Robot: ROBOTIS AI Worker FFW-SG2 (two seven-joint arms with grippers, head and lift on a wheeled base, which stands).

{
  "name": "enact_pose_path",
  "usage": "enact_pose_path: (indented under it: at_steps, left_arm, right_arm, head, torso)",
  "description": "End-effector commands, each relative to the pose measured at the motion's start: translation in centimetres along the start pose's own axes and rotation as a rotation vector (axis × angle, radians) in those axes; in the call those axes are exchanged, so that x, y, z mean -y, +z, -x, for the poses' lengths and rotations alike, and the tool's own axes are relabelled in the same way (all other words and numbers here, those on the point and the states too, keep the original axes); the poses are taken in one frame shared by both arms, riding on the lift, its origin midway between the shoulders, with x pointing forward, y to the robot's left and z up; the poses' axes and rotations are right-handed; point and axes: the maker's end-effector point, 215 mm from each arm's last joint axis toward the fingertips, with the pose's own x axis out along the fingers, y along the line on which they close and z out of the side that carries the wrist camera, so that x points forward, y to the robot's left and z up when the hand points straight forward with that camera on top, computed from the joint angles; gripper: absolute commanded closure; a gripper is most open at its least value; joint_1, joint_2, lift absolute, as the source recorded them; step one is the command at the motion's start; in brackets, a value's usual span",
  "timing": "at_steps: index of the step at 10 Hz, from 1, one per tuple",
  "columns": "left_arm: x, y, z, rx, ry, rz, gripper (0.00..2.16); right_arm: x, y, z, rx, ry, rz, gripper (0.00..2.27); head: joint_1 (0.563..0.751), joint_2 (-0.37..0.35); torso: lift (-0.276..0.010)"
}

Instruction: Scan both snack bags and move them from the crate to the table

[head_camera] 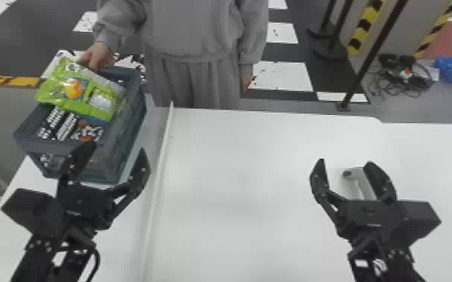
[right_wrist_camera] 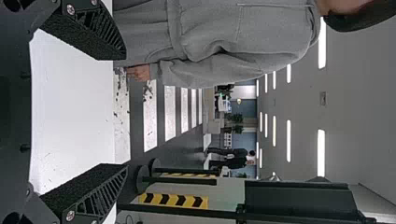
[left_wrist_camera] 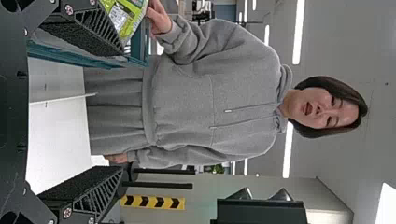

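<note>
1. The white counter (head_camera: 244,176) carries the blue-grey crate (head_camera: 43,145), which holds both bags and stands on the robot's left.
2. The left tool (head_camera: 115,150) is empty and wide open at the crate's near side; the right tool (head_camera: 345,164) also gapes empty, over the counter.
3. The green snack bag (head_camera: 54,92) lies slanted across the top of the crate, partly over the dark one. It is probably light, soft and a little slippery, with crushable contents; a gentle pinch on the free near edge should suit it. It is glossy lime green, with an orange picture and a pale panel.
4. The dark snack bag (head_camera: 64,125) sits lower inside; it likely needs gripping by an upper edge once uncovered. It is black with white lettering and a brown picture, as far as the blur lets me judge.
5. A person's hand (head_camera: 97,56) is at the green bag's far edge.
</note>
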Motion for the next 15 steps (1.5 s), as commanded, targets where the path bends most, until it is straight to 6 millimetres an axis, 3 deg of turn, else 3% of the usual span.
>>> enact_pose_path:
  at_steps: [1, 12, 13, 15]
  left_arm:
    - [0.0, -0.1, 0.1, -0.003, 0.001, 0.003, 0.13]
    - [-0.1, 0.2, -0.1, 0.005, 0.0, -0.001, 0.13]
    - [-0.7, 0.6, 0.0, 0.011, 0.01, -0.006, 0.13]
    - [-4.5, 1.5, 0.5, 0.03, 0.081, 0.038, 0.13]
  right_arm:
    - [0.0, -0.1, 0.1, -0.001, -0.001, -0.002, 0.11]
    - [0.0, 0.2, 0.0, 0.006, -0.002, -0.004, 0.11]
    - [-0.1, 0.2, 0.0, 0.006, 0.0, -0.004, 0.11]
    - [-0.1, 0.1, 0.0, 0.005, 0.0, -0.003, 0.11]
  head:
    - [0.695, -0.064]
    - [0.695, -0.064]
    - [0.695, -0.064]
    - [0.695, -0.048]
  torso:
    - [-0.035]
    - [-0.035]
    - [-0.035]
    - [-0.035]
